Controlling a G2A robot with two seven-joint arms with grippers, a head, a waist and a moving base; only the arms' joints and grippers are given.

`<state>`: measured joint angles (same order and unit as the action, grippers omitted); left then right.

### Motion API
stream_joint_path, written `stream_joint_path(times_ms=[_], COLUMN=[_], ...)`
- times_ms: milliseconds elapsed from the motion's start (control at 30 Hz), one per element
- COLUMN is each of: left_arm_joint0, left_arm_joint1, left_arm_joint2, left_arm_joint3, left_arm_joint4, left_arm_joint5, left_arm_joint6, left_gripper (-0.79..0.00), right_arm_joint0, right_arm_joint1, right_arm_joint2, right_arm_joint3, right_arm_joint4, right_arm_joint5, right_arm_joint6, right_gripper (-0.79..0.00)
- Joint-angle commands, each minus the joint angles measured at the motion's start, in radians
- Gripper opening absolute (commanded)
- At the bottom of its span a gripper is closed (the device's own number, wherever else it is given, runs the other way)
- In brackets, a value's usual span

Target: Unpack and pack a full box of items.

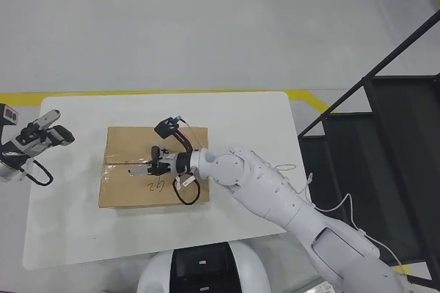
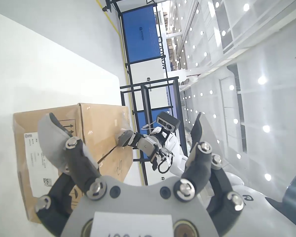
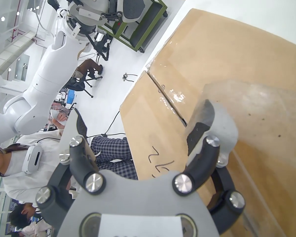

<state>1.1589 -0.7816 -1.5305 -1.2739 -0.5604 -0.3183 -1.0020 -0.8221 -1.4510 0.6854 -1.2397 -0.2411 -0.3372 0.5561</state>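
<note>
Right tool (image 3: 140, 110), fingers (image 3: 204, 117) apart, at box (image 3: 224, 50) seam (image 3: 167, 99)

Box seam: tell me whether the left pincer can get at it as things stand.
Probably yes: left pincer hangs open beside the box, nothing between; right pincer occupies only part of the seam.

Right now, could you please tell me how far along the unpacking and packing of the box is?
Done: nothing visible; the box lies closed on the table, flaps flat, glossy tape on its seam. In hand: the right gripper, jaws open, has one finger at that seam, probably to open it; the left gripper hangs open, off the box. Left: opening the flaps, unpacking, repacking.
</note>
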Motion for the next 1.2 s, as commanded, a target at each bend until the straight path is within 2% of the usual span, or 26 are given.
stream_joint_path(times_ms=[0, 367, 633, 1167], left_arm_joint0=[0.016, 0.074, 0.106, 0.139], left_arm_joint1=[0.001, 0.004, 0.006, 0.003], left_arm_joint2=[-0.01, -0.06, -0.09, -0.121], left_arm_joint3=[-0.017, -0.086, -0.114, -0.141], left_arm_joint4=[0.003, 0.013, 0.027, 0.032], left_arm_joint5=[0.006, 0.025, 0.046, 0.058], left_arm_joint6=[0.003, 0.0, -0.006, -0.004], left_gripper=[0.0, 0.0, 0.0, 0.0], right_arm_joint0=[0.02, 0.127, 0.198, 0.29], right_arm_joint1=[-0.014, -0.106, -0.189, -0.33], right_arm_joint2=[-0.022, -0.122, -0.188, -0.241], right_arm_joint3=[0.025, 0.167, 0.309, 0.515], right_arm_joint4=[0.011, 0.073, 0.119, 0.166], right_arm_joint5=[-0.003, -0.024, -0.027, -0.076], right_arm_joint6=[-0.006, -0.051, -0.073, -0.093], right_gripper=[0.0, 0.0, 0.0, 0.0])
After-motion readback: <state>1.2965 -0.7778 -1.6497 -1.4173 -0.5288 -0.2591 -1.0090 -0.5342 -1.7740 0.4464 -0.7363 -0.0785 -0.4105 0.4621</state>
